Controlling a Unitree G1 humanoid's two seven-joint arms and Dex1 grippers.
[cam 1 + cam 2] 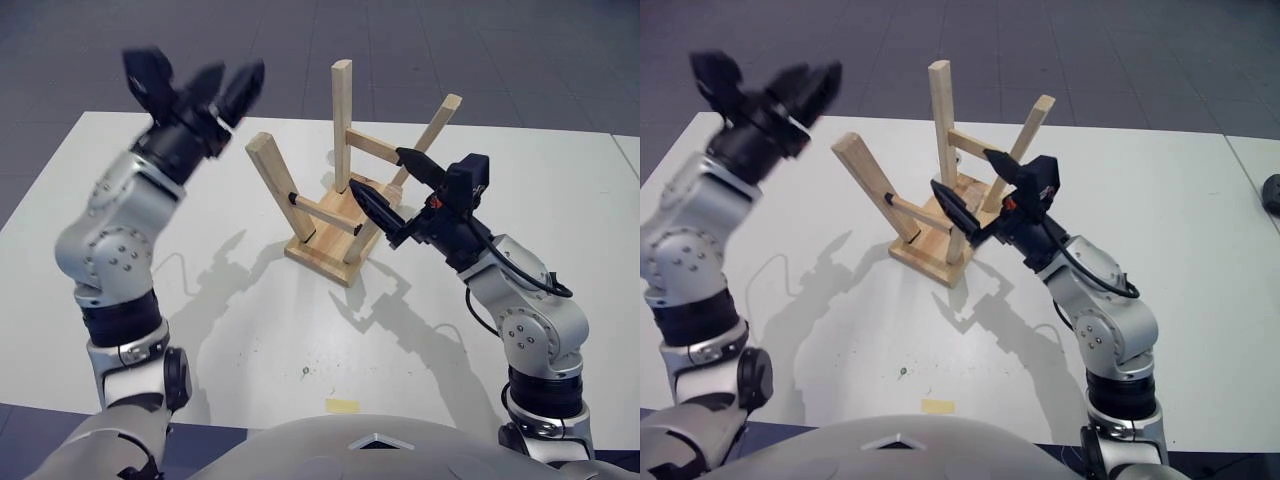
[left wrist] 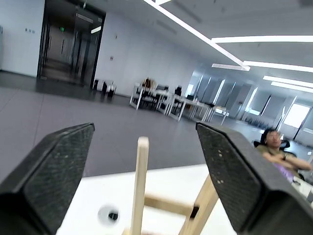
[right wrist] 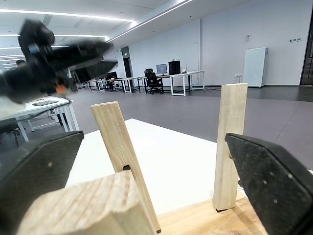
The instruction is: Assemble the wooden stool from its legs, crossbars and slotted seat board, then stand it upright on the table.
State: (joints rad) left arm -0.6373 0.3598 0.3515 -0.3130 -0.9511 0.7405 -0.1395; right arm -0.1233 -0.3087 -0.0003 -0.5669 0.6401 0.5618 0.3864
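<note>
Wooden stool stands upside down near the middle of the table, with its seat board flat on the surface and its legs pointing up, well away from every edge. Your right gripper is spread wide just beside the stool, with one leg between its fingers. Your left gripper is also spread, raised high on the stool's left side. You have bare table in front and on the left.
</note>
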